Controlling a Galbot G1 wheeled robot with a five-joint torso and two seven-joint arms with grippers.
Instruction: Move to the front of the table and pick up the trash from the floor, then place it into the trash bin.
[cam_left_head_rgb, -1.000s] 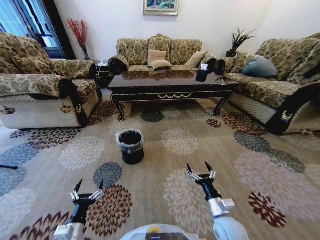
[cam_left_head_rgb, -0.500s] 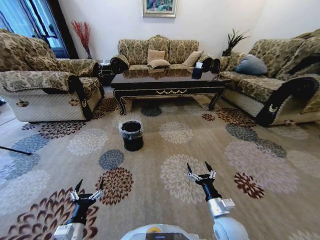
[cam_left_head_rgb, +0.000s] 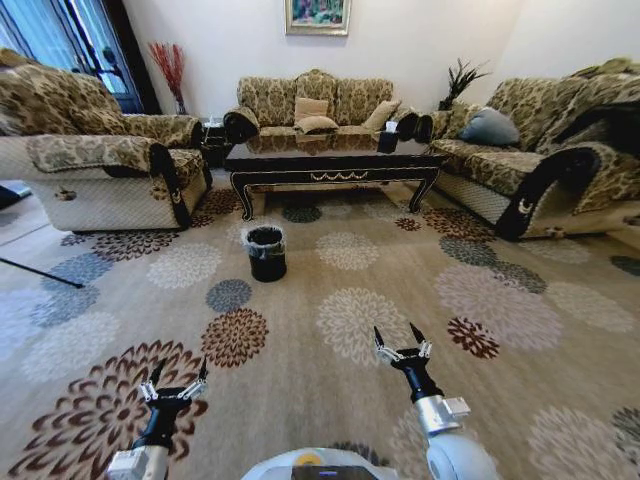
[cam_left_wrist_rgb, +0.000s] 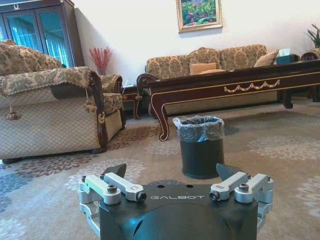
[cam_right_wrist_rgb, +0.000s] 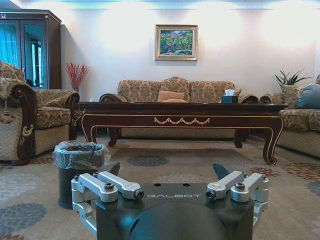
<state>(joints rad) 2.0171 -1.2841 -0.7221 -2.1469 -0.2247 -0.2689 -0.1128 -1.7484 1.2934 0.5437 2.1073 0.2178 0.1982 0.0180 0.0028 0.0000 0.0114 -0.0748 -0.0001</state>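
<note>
Both end effectors (cam_left_head_rgb: 175, 377) (cam_left_head_rgb: 402, 339) open as before; table (cam_left_head_rgb: 330, 160), trash bin (cam_left_head_rgb: 266, 252) farther away.

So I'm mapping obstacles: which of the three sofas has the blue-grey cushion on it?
The sofa on the robot's right, beside the table. Its blue-grey cushion sets it apart; the far sofa holds tan cushions, the left sofa none.

1. The room is evenly and brightly lit; daylight is reflected, bluish, in the glass cabinet doors (cam_left_head_rgb: 60, 45) at the far left.
2. The right wrist view shows soft pools of ceiling light washing out the top of the white wall (cam_right_wrist_rgb: 260, 55).
3. The glossy table (cam_left_head_rgb: 330, 160) top mirrors the sofa (cam_left_head_rgb: 315, 100) behind it.
4. The head view bows strongly outward at its edges, stretching the floor (cam_left_head_rgb: 330, 330) pattern.
5. Shadows are faint and soft under the furniture.
</note>
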